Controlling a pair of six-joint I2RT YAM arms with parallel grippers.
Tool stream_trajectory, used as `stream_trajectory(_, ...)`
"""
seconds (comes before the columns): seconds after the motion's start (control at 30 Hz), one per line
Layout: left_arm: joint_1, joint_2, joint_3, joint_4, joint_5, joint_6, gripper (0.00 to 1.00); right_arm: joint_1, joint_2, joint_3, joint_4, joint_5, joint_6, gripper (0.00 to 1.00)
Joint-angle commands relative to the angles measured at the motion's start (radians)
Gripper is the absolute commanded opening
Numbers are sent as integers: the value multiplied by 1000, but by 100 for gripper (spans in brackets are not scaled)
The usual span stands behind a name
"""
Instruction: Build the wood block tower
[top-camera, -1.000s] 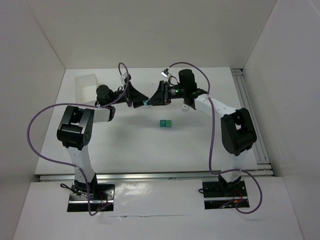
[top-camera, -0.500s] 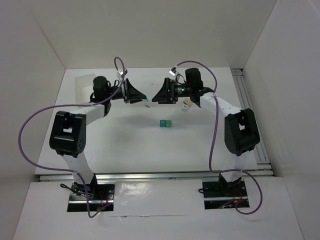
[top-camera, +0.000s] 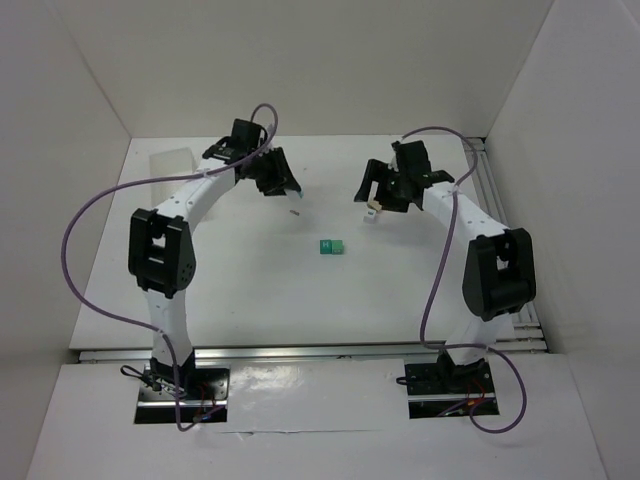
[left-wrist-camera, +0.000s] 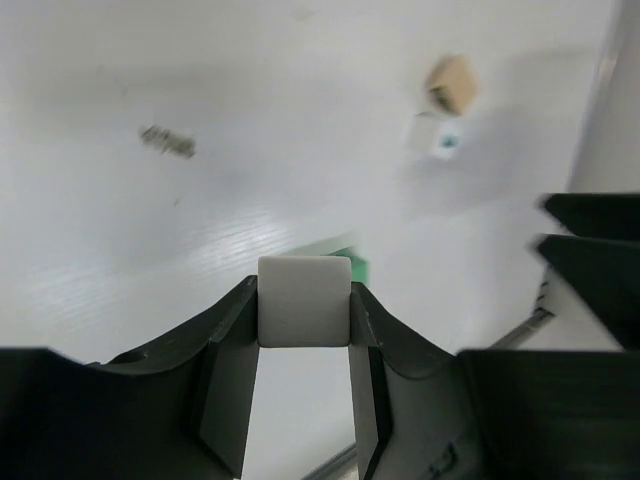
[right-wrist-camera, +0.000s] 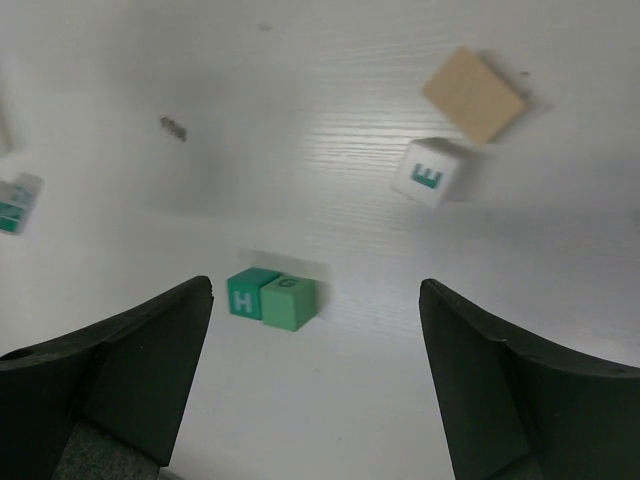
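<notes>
My left gripper (left-wrist-camera: 304, 302) is shut on a white cube (left-wrist-camera: 304, 298), pinched between both fingers above the table. In the top view that gripper (top-camera: 290, 198) sits at the back left of centre, with the cube (top-camera: 296, 211) at its tips. Two green cubes, marked H (right-wrist-camera: 245, 292) and G (right-wrist-camera: 288, 301), lie side by side mid-table (top-camera: 331, 246). My right gripper (right-wrist-camera: 315, 288) hangs open behind and to the right of them with nothing between its fingers. A white cube with a teal E (right-wrist-camera: 430, 172) and a tan block (right-wrist-camera: 474, 94) lie close together behind (top-camera: 372, 213). No tower stands.
A translucent white tray (top-camera: 170, 165) stands at the back left corner. A metal rail (top-camera: 497, 230) runs along the table's right edge. White walls close in the back and both sides.
A second ago both grippers met at the back centre over the cube. The right gripper has opened and drawn back right; the left arm keeps the white cube and has swung round.
</notes>
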Motion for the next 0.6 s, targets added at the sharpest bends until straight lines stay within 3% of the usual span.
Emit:
stream_trajectory(0.0, -16, 64, 15, -158, -92, -37, 0, -7, -98, -28, -57, 228, 8, 91)
stream_trajectory(0.1, -40, 118, 82, -195, -183, -28, 0, -7, -108, -39, -68, 242, 8, 91)
stream_trajectory(0.3, -89, 242, 306, -436, -463, 51, 0, -16, -98, -50, -68, 233, 8, 91)
stream_trajectory(0.4, -123, 200, 282, -473, -615, 30, 0, -16, -89, -59, -59, 223, 8, 91)
stream_trajectory(0.57, -160, 153, 260, -464, -662, 54, 0, -25, -69, -50, -59, 191, 8, 91)
